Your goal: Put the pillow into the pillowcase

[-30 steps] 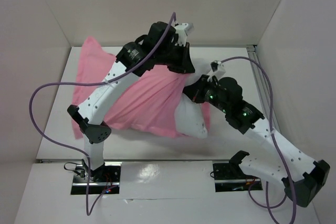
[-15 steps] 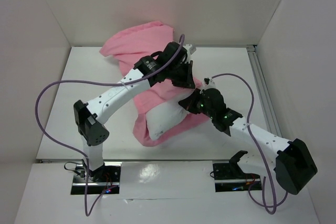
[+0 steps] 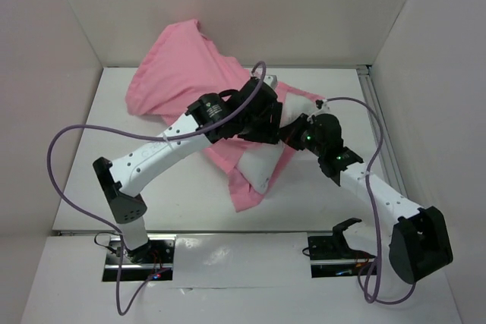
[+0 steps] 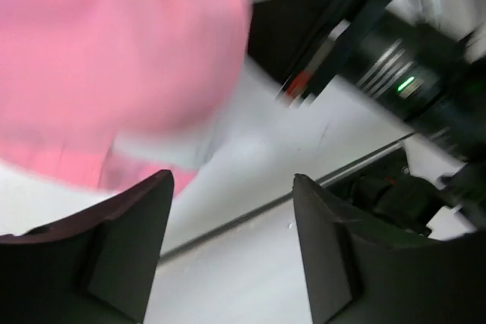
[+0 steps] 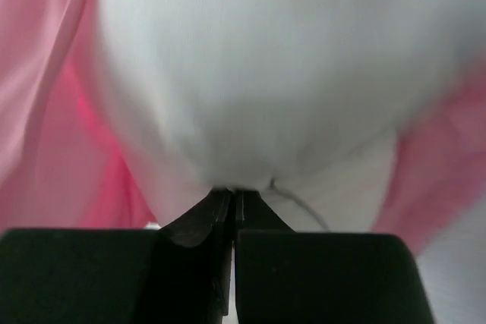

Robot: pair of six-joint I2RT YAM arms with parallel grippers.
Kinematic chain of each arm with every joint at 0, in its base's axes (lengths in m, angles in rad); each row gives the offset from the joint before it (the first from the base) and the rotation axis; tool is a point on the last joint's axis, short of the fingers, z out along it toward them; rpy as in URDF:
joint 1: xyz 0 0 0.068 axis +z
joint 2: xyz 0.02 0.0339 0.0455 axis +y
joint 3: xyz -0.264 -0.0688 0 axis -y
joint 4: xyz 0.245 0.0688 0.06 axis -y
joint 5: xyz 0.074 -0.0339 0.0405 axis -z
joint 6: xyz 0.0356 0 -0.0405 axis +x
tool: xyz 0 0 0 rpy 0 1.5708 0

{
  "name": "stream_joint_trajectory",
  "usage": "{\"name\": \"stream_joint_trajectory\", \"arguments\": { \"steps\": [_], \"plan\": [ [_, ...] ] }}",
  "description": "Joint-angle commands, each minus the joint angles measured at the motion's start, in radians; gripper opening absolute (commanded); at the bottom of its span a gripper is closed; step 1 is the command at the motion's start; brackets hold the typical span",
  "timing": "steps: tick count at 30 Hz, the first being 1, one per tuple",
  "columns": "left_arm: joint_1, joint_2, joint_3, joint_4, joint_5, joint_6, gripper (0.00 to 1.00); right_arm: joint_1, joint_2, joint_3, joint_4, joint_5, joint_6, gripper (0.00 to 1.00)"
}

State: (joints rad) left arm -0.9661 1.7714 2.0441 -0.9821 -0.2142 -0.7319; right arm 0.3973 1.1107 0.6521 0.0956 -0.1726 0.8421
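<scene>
Task looks partway done, not finished. The pillow point(image 3: 262, 168) lies mid-table between the two arms with the pillowcase point(image 3: 175, 66) wrapped round part of it. From the top view a white end pokes out toward the near side, with pink flaps on either side of it. How deep the pillow sits inside the sack cannot be told, since the arms cover the middle. A big share of the pillowcase is heaped loose at the far left of the table point(image 3: 83, 157), rising against the back wall point(image 3: 304, 13), and looks unfilled. The right gripper point(image 5: 231, 199) has its jaws pressed together, pinching a fold of the white pillow fabric, with pink cloth to both sides in its wrist view. The left gripper point(image 4: 231, 244) is spread with nothing between the fingers point(image 4: 129, 240). Blurred pink cloth hangs just above and to its left, apparently not touching. Judged remaining: get a fresh hold on the case's edge, draw the slack cloth over the exposed white end or push the pillow deeper, then flatten out the bunched far part.
</scene>
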Motion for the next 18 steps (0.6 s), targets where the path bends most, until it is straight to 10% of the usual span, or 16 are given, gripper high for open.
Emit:
{"name": "stream_joint_trajectory", "arguments": {
  "steps": [1,3,6,11,18],
  "plan": [
    [0.000,-0.088,-0.007,-0.199,-0.126,-0.133,0.80,-0.052,-0.029,0.038,0.056,-0.011,-0.041,0.00],
    [0.038,-0.240,-0.189,-0.199,-0.200,-0.248,0.90,-0.052,-0.029,0.075,-0.019,-0.045,-0.101,0.15],
    [0.134,-0.489,-0.522,-0.006,-0.142,-0.314,0.90,-0.052,-0.006,0.138,-0.166,-0.065,-0.188,0.82],
    [0.271,-0.673,-0.915,0.324,0.109,-0.334,0.91,-0.052,-0.006,0.193,-0.368,-0.041,-0.254,0.98],
    [0.311,-0.622,-0.998,0.457,0.180,-0.325,0.91,-0.052,-0.067,0.158,-0.494,-0.062,-0.264,1.00]
  ]
}}
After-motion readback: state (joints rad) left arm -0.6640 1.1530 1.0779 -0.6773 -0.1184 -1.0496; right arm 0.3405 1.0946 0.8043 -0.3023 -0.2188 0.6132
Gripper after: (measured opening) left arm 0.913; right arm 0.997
